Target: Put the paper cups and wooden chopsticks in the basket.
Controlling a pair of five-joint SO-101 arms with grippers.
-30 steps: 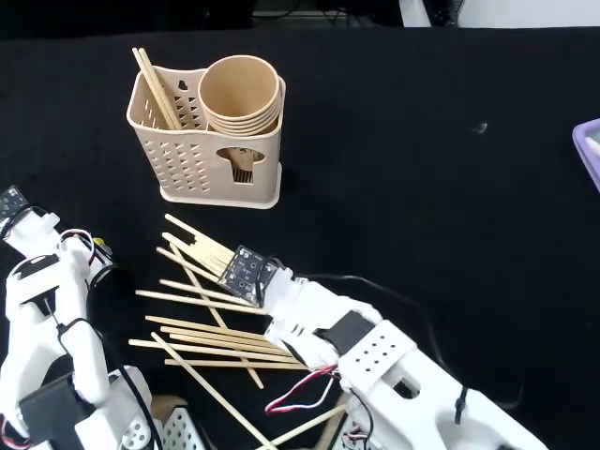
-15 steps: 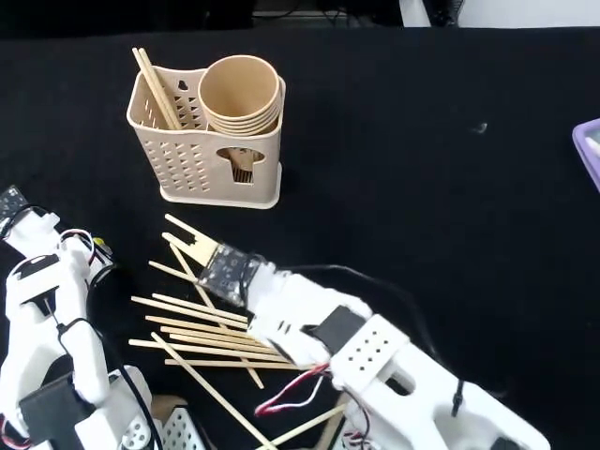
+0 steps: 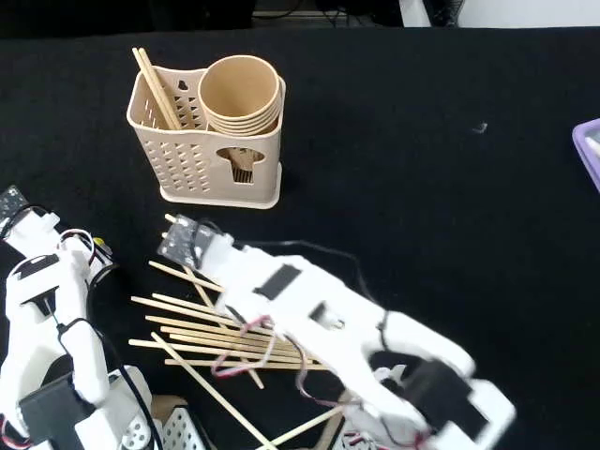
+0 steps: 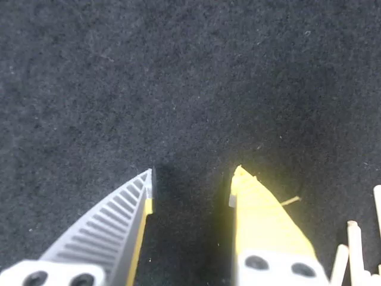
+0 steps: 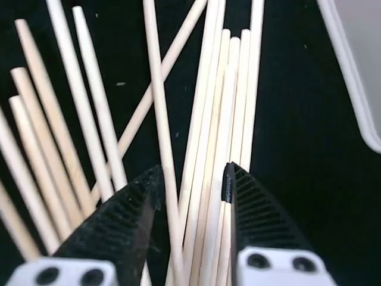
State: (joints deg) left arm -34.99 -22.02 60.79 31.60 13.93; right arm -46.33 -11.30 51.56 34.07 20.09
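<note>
Looking down my right gripper [image 5: 193, 170], I see jaws apart astride the chopsticks [image 5: 229, 89]; my left gripper [image 4: 193, 173] gapes over black cloth [image 4: 178, 71].

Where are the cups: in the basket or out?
In. The stacked cups stand inside the basket, rims above its wall.

Matt fuzzy table cloth [image 3: 450, 234], smooth bare wooden chopsticks [image 5: 220, 119], matt plastic basket [image 3: 192, 155], paper cups [image 3: 239, 89]
</note>
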